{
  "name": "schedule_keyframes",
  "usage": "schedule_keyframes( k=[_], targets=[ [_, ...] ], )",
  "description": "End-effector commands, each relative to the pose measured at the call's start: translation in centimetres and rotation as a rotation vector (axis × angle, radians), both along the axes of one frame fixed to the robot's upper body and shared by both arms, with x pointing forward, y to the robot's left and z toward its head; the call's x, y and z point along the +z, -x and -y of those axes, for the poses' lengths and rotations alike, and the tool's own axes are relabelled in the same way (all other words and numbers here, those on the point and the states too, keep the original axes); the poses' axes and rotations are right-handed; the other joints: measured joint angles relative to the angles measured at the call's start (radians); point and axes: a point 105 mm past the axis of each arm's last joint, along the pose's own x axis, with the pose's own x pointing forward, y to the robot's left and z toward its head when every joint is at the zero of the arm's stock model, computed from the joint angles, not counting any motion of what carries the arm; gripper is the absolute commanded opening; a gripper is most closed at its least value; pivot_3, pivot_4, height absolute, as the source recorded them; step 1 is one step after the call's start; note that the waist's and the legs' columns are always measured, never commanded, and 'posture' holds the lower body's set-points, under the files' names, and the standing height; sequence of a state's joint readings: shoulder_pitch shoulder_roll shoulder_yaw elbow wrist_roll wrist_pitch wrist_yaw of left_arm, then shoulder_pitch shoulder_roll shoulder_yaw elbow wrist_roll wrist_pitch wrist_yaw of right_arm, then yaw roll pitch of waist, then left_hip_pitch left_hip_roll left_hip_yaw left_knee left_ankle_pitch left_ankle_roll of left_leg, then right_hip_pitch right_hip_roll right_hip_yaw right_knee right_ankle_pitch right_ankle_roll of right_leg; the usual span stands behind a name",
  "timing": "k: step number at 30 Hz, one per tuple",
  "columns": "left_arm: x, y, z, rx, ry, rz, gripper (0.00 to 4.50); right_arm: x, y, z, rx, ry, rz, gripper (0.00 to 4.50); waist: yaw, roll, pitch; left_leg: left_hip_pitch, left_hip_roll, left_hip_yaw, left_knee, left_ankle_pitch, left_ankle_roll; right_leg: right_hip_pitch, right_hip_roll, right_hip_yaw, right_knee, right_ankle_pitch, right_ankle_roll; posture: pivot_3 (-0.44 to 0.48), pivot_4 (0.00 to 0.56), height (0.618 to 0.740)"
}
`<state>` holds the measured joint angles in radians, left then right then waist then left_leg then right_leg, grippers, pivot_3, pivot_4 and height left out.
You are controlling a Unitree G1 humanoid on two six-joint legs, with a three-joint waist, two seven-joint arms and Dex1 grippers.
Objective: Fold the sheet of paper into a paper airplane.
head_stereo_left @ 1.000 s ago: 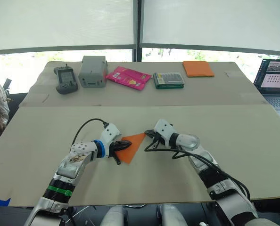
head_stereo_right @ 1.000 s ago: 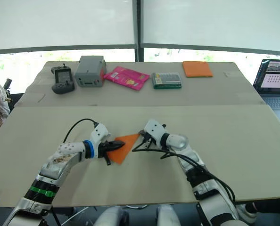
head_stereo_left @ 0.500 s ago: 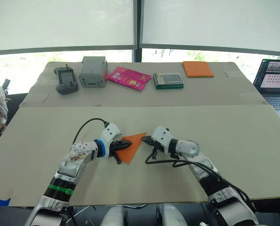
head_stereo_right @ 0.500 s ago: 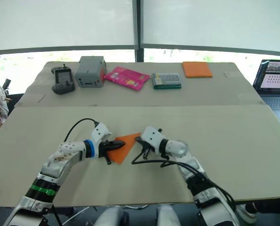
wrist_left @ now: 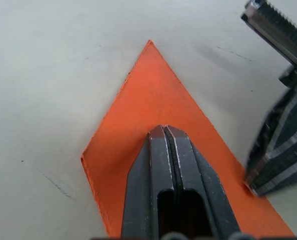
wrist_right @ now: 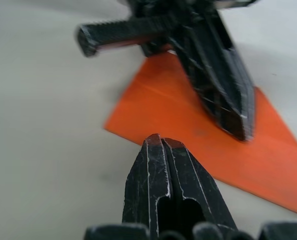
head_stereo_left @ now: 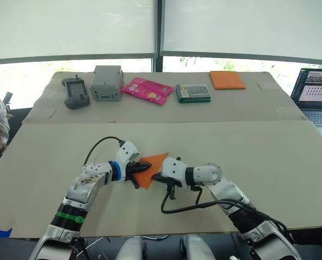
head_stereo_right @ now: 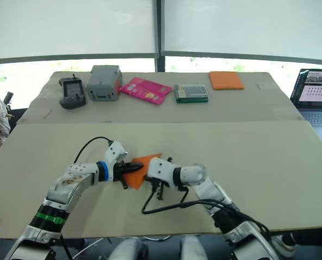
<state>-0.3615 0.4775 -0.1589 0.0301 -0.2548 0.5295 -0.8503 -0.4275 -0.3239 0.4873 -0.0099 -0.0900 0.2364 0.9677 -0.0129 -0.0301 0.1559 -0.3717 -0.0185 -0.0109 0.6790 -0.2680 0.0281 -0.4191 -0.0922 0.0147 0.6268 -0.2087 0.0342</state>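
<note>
Orange paper airplane (head_stereo_left: 152, 168), left pincer (head_stereo_left: 137, 168) pressing it, right pincer (head_stereo_left: 162, 177) beside.

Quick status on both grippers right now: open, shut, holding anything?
Left gripper: shut, tips pressing down on the sheet of paper.
Right gripper: shut, holding nothing, tips at the paper's edge.

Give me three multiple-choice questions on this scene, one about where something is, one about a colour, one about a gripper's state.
1. Where does the grey box stand?
A. far table, between the handheld device and the pink packet
B. beside the laptop
C. on the folded paper

2. What colour is the folded paper?
A. pink
B. orange
C. green

3. How are the left gripper fingers?
A. wide open
B. shut, resting on the paper
C. holding the cable

Answers: 1 A, it sits between those two. 2 B, bright orange. 3 B, its fingers meet over the paper.
</note>
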Motion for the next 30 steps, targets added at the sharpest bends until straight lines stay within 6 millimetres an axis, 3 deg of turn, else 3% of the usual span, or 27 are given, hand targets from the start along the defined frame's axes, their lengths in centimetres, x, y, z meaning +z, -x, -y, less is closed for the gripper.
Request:
schedule_keyframes(
  k=[1,6,12,15,20,24,30],
  targets=[
    [-0.9,0.2,-0.5,0.000,-0.033,-0.042,0.03,-2.6,2.7,-0.7,0.091,0.045,-0.168,0.00,0.000,0.000,0.000,0.000,0.000,0.000,0.000,0.000,0.000,0.000,0.000,0.000,0.000,0.000,0.000,0.000,0.150,0.740],
    [-0.6,0.0,-0.7,-0.003,-0.038,-0.040,0.03,-2.4,2.5,-0.9,0.086,0.039,-0.163,0.00,-0.002,0.000,0.000,0.000,0.000,0.000,-0.001,0.000,0.000,0.000,0.001,0.000,0.000,0.000,0.000,0.000,0.150,0.740],
    [-0.4,-0.2,-0.8,-0.001,-0.023,-0.047,0.03,2.3,-0.9,0.7,-0.060,-0.054,0.007,0.00,-0.001,0.000,0.000,0.000,0.000,0.000,-0.001,0.000,0.000,-0.001,0.001,0.000,0.000,0.000,0.000,0.000,0.150,0.740],
    [-0.2,-0.3,-0.8,0.011,-0.010,-0.045,0.03,3.2,-1.9,0.7,-0.108,-0.081,0.032,0.00,-0.001,0.000,0.000,-0.001,0.000,0.000,0.000,0.000,0.000,-0.001,0.000,0.000,0.000,0.000,0.000,0.000,0.150,0.740],
    [0.0,-0.4,-1.0,0.027,0.002,-0.045,0.03,2.4,-4.8,1.9,-0.279,-0.027,0.064,0.00,-0.001,0.000,0.000,-0.001,0.000,0.000,-0.001,0.000,0.000,-0.002,0.000,0.000,0.001,0.000,0.000,0.000,0.150,0.740],
    [0.3,-0.2,-1.4,0.046,0.006,-0.042,0.03,1.5,-7.0,4.3,-0.410,0.051,0.080,0.00,-0.001,0.000,0.000,-0.002,-0.001,0.001,0.000,0.000,0.000,-0.003,-0.001,0.000,0.000,0.000,0.000,0.000,0.150,0.740],
    [0.5,0.2,-2.0,0.079,0.005,-0.031,0.03,0.8,-8.2,6.1,-0.486,0.081,0.053,0.00,-0.002,0.000,0.000,-0.002,0.000,0.000,-0.001,0.000,0.000,-0.002,0.000,0.000,0.000,0.000,0.000,0.000,0.150,0.740]
  ],
)
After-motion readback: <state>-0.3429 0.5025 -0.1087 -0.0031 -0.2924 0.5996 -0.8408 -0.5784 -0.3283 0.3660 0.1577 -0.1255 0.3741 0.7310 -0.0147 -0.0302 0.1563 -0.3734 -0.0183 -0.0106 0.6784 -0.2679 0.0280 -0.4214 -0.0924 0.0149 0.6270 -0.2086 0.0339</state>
